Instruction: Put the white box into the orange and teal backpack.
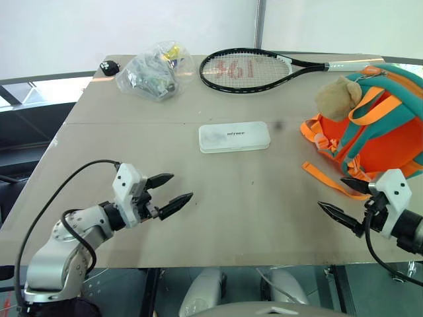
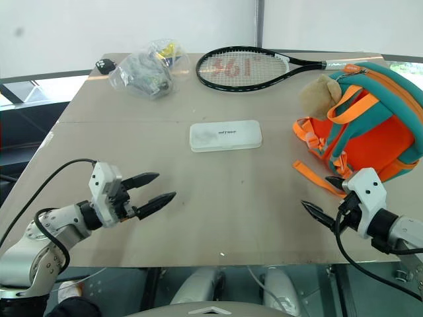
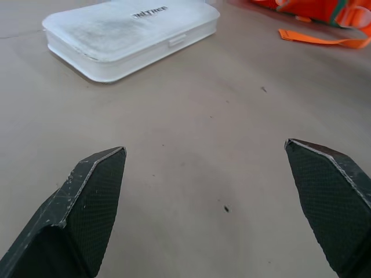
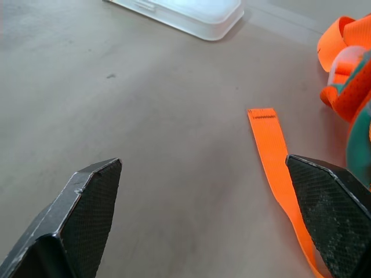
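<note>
Table (image 1: 132, 132) of matte tan board, faint seam running across it, small dark specks on the surface. Left gripper (image 1: 173, 193) hovers over the near left part, its black textured pointed fingers (image 3: 87, 202) spread wide, nothing between them. Far left: crinkly clear plastic bag (image 1: 153, 71) with grey and yellow bits inside, near the back edge. White box (image 1: 234, 137) lies flat mid-table, rounded corners, smooth hard lid with small dark lettering; bare tabletop on all its sides, well apart from both grippers. Black tennis racket (image 1: 248, 68) lies flat behind it, red print on the strings. Orange and teal backpack (image 1: 380, 125) sits at the right edge, soft fabric, tan plush bear (image 1: 337, 98) on it; a flat orange strap (image 4: 269, 142) trails onto the table. Right gripper (image 2: 320, 198) hovers just beside that strap, fingers spread wide, empty.
</note>
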`<state>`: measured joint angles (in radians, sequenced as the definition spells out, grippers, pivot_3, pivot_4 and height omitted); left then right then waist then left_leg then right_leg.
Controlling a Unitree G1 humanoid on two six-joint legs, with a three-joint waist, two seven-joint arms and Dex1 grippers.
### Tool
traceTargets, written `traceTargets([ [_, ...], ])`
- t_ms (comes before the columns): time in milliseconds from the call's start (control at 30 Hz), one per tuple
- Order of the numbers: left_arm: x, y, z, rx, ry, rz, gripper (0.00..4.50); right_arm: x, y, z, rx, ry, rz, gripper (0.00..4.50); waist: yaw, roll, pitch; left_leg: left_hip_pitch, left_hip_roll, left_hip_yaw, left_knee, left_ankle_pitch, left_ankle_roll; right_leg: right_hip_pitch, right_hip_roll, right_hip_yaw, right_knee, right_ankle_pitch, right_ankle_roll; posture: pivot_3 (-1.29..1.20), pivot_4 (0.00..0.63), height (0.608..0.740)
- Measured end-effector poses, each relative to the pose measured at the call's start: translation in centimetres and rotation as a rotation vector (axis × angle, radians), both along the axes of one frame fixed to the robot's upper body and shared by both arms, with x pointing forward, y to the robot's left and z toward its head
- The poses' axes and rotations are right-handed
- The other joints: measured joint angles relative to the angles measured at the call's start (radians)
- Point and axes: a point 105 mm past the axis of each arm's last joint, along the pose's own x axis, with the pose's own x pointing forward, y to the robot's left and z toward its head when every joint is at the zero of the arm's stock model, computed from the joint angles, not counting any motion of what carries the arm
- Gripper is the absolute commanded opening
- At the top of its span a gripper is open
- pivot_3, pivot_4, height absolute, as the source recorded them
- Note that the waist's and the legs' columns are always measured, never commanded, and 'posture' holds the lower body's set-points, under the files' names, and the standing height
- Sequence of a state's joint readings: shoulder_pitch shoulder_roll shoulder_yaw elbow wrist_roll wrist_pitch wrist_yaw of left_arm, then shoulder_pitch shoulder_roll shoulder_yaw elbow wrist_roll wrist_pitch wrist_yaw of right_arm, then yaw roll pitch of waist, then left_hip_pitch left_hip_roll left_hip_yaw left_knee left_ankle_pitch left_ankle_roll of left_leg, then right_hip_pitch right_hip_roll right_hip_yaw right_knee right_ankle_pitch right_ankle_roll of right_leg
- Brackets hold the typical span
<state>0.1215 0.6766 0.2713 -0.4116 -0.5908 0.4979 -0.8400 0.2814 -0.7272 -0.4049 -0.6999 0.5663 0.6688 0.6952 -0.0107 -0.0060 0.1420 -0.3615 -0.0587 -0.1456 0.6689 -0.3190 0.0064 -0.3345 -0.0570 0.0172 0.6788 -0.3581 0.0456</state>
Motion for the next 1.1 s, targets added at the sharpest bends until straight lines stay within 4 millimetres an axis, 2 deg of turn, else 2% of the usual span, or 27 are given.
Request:
traceTargets([
  [67, 1.2, 0.0, 0.5, -0.026, -0.013, 0.071, 4.50, 0.6, 0.5, 0.3, -0.031, -0.028, -0.012, 4.48, 0.000, 0.000, 0.000, 0.000, 0.000, 0.000, 0.001, 0.000, 0.000, 0.000, 0.000, 0.000, 0.001, 0.000, 0.000, 0.00, 0.150, 0.740],
  [233, 3.2, 0.1, 1.4, -0.072, 0.027, 0.195, 4.50, 1.9, 3.6, 0.8, 0.011, -0.036, 0.060, 4.48, -0.006, -0.001, 0.000, 0.000, 0.000, 0.000, 0.001, 0.000, 0.000, 0.000, 0.001, 0.001, 0.001, 0.000, 0.000, 0.00, 0.150, 0.740],
  [300, 3.9, -0.2, 1.9, -0.112, 0.047, 0.219, 4.50, 3.8, 4.7, 0.7, 0.070, -0.030, 0.049, 3.48, -0.005, -0.001, 0.000, 0.000, 0.000, 0.000, 0.001, 0.000, 0.000, -0.001, 0.001, 0.000, 0.001, 0.000, 0.000, 0.00, 0.150, 0.740],
  [333, 3.9, -0.2, 1.9, -0.114, 0.046, 0.220, 4.50, 3.9, 4.7, 0.6, 0.070, -0.028, 0.047, 3.27, -0.005, -0.001, 0.000, 0.000, 0.000, 0.000, 0.001, 0.000, 0.000, -0.001, 0.001, 0.000, 0.001, 0.000, 0.000, 0.00, 0.150, 0.740],
  [367, 4.1, 0.2, 1.9, -0.123, 0.061, 0.245, 4.50, 4.5, 4.9, 0.5, 0.083, -0.020, 0.033, 2.66, -0.003, -0.001, 0.000, 0.000, 0.000, 0.000, 0.000, 0.000, 0.000, -0.001, 0.001, 0.000, 0.001, 0.000, 0.000, 0.00, 0.150, 0.740],
  [400, 4.4, 0.5, 1.8, -0.134, 0.075, 0.267, 4.50, 5.3, 5.1, 0.6, 0.100, -0.023, 0.019, 2.39, -0.004, -0.001, 0.000, 0.000, 0.000, 0.000, 0.000, 0.000, 0.000, -0.001, 0.001, 0.000, 0.001, 0.000, 0.000, 0.00, 0.150, 0.740],
  [433, 5.2, 0.7, 2.0, -0.169, 0.097, 0.301, 4.50, 6.7, 5.7, 0.9, 0.118, -0.033, -0.005, 1.78, -0.005, -0.001, 0.000, -0.001, 0.000, 0.000, 0.001, 0.000, -0.001, -0.002, 0.001, 0.000, 0.002, 0.000, 0.000, 0.00, 0.150, 0.740],
  [467, 5.8, 0.6, 2.2, -0.193, 0.112, 0.319, 4.50, 7.6, 6.1, 1.0, 0.122, -0.039, -0.016, 1.46, -0.005, -0.001, 0.000, -0.001, 0.000, 0.000, 0.001, 0.000, -0.001, -0.002, 0.001, 0.000, 0.003, 0.000, 0.000, 0.00, 0.150, 0.740],
  [567, 7.3, 0.7, 2.5, -0.237, 0.168, 0.398, 4.50, 10.1, 7.5, 1.2, 0.105, -0.055, -0.051, 0.03, -0.007, -0.001, 0.000, -0.001, -0.001, 0.000, 0.001, 0.000, -0.001, -0.003, 0.001, 0.000, 0.003, 0.000, 0.000, 0.00, 0.150, 0.740],
  [667, 8.2, 0.4, 1.6, -0.292, 0.267, 0.461, 4.50, 12.4, 7.7, 0.7, 0.052, -0.054, -0.130, 0.03, -0.007, -0.001, 0.000, -0.005, -0.001, 0.001, 0.002, 0.000, -0.001, -0.007, 0.000, 0.000, 0.006, 0.000, 0.000, 0.00, 0.150, 0.740],
  [733, 8.5, 0.1, 1.2, -0.311, 0.313, 0.473, 4.50, 13.2, 7.9, 0.5, 0.035, -0.051, -0.157, 0.03, -0.011, -0.001, 0.000, -0.006, -0.001, 0.002, 0.003, 0.001, -0.001, -0.008, 0.000, 0.000, 0.010, 0.000, 0.000, 0.00, 0.150, 0.740],
  [833, 9.3, -1.0, 1.2, -0.356, 0.384, 0.463, 4.50, 15.2, 8.2, -0.1, -0.045, -0.046, -0.200, 0.03, -0.022, -0.002, 0.000, -0.007, -0.002, 0.002, 0.005, 0.001, -0.001, -0.009, -0.001, -0.001, 0.015, 0.000, 0.000, 0.00, 0.150, 0.740],
  [967, 12.3, -2.3, 0.8, -0.363, 0.456, 0.474, 4.50, 18.9, 8.8, 0.5, -0.123, -0.092, -0.234, 0.03, -0.033, -0.002, 0.000, -0.004, -0.003, 0.003, 0.008, 0.001, -0.002, -0.009, 0.000, -0.002, 0.016, 0.000, 0.000, 0.00, 0.150, 0.740],
  [1033, 13.5, -3.1, 0.4, -0.333, 0.463, 0.466, 4.50, 20.2, 9.3, 0.9, -0.146, -0.116, -0.229, 0.03, -0.035, -0.002, 0.000, -0.003, -0.002, 0.003, 0.008, 0.001, -0.002, -0.008, 0.000, -0.002, 0.016, 0.000, 0.000, 0.00, 0.150, 0.740],
  [1100, 14.6, -3.6, 0.4, -0.329, 0.449, 0.458, 4.50, 21.1, 9.8, 0.3, -0.159, -0.106, -0.214, 0.03, -0.037, -0.002, 0.000, -0.003, -0.002, 0.003, 0.011, 0.001, -0.002, -0.008, 0.000, -0.002, 0.017, 0.000, 0.000, 0.00, 0.150, 0.740],
])
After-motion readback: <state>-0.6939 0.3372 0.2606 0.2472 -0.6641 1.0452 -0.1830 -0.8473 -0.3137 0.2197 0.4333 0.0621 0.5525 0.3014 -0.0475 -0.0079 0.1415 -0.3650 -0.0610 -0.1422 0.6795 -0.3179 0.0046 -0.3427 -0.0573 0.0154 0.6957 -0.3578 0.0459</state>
